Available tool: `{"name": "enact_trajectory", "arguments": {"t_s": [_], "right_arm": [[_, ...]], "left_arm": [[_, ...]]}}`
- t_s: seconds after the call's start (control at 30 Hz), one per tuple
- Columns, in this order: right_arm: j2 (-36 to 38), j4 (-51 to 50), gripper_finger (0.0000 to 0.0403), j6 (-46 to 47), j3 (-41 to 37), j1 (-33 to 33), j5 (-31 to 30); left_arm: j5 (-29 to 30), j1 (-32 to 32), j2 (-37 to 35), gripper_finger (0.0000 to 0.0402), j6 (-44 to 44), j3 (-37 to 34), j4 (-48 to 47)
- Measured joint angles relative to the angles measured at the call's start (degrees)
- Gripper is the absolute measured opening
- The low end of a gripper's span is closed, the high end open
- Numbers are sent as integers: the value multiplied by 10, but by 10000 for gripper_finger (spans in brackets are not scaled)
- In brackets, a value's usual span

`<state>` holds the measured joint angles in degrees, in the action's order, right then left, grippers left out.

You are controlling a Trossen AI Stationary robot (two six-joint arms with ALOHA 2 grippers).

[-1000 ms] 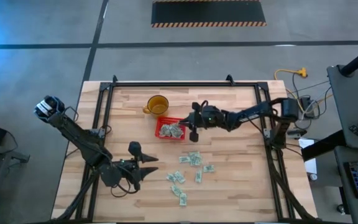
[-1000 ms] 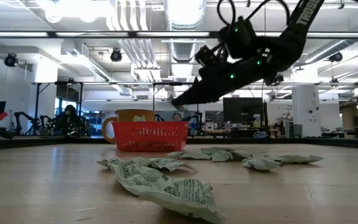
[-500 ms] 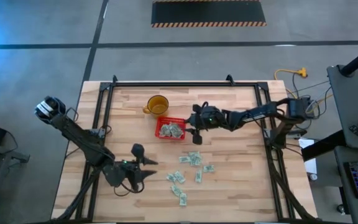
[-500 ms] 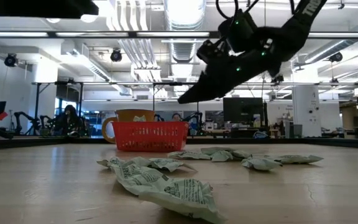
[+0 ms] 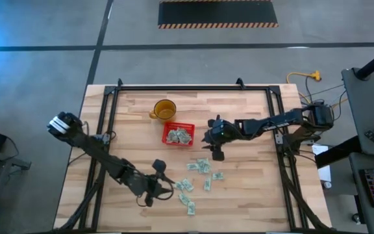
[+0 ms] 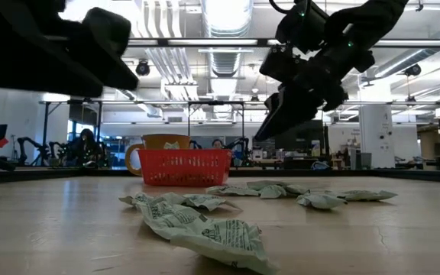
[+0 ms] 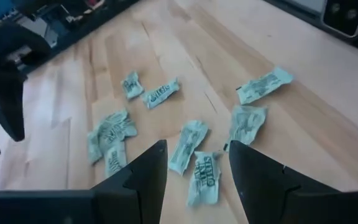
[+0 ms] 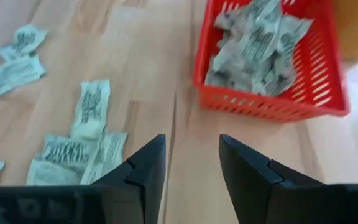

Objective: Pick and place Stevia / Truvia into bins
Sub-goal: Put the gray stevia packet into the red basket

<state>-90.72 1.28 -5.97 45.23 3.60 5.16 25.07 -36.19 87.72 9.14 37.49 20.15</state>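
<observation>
The right gripper [image 5: 214, 151] is now pulling back from the red basket [image 5: 178, 134], where a second ago it was hanging just at the basket's edge. Its fingers [image 8: 143, 167] are standing apart with nothing between them, and the basket with several sachets [image 8: 257, 40] inside is lying just ahead of the fingertips, a little to one side. So I am judging that one delivery is finished. At the same time the left gripper [image 5: 163, 183] is coming in from the table's left side toward the loose Stevia sachets [image 5: 203, 168]. Its fingers [image 7: 143, 177] are also open and empty, and one sachet [image 7: 188, 143] is lying right between and ahead of them, so probably the next pick is starting there
</observation>
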Motion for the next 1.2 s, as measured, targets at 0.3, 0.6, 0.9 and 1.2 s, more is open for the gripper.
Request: {"name": "enact_trajectory", "arguments": {"t_s": [0.3, 0.6, 0.9, 1.2], "right_arm": [[-1, -16, 125, 13, 0, -4, 0], [-1, -16, 130, 15, 0, -4, -1], [-1, -16, 120, 34, 0, -4, -1], [-1, -33, 117, 63, 0, -4, -1]], "left_arm": [[-73, 31, 100, 157, -119, -1, 48], [-83, 64, 134, 157, -129, 6, 64], [-122, 73, 134, 154, -148, -1, 53], [-159, 81, 133, 53, -118, 2, 34]]}}
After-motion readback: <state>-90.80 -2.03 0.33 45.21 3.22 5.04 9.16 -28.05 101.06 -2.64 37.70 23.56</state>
